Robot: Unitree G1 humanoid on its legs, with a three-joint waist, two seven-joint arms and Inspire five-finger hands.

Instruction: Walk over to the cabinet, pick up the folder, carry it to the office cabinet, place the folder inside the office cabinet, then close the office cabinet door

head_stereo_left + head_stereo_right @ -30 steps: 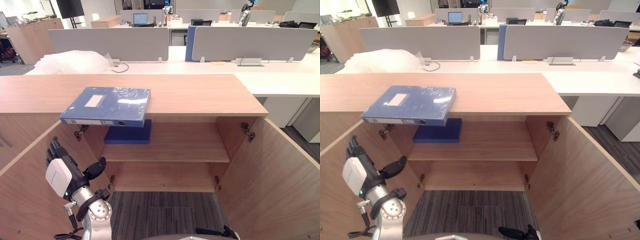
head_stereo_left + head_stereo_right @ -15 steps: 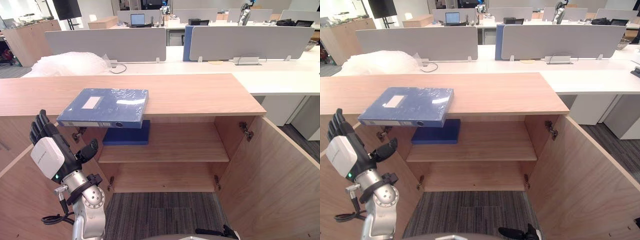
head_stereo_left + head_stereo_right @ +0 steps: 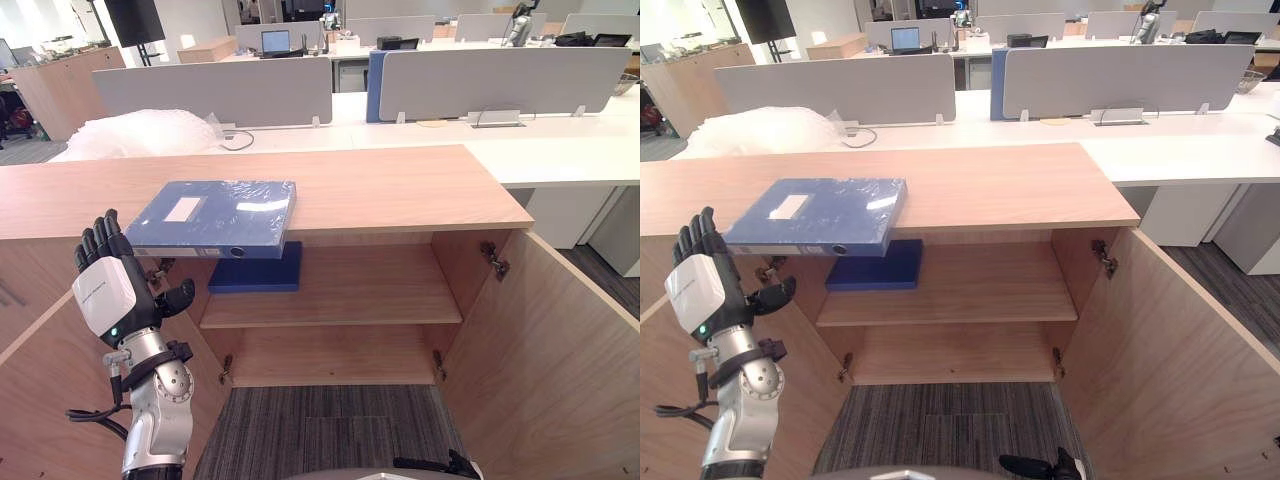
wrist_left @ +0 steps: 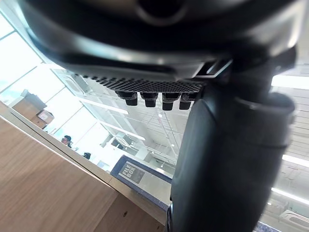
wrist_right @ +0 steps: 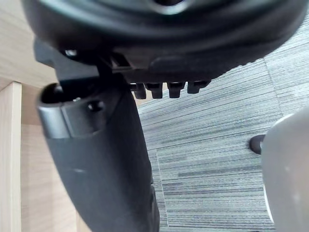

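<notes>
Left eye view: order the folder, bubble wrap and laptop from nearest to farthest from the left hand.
1. Folder, on the cabinet top, just above the left hand.
2. Bubble wrap, on the desk behind the cabinet.
3. Laptop, farthest back in the room.

Glossy film-wrapped folder (image 3: 215, 217), wood-grain cabinet (image 3: 400, 190)

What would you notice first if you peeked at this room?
A big blue folder lies on the wooden cabinet top, its front edge jutting past the rim above the open shelves. Just below it, to the left, the robot's left hand is held up, fingers straight, touching nothing.
</notes>
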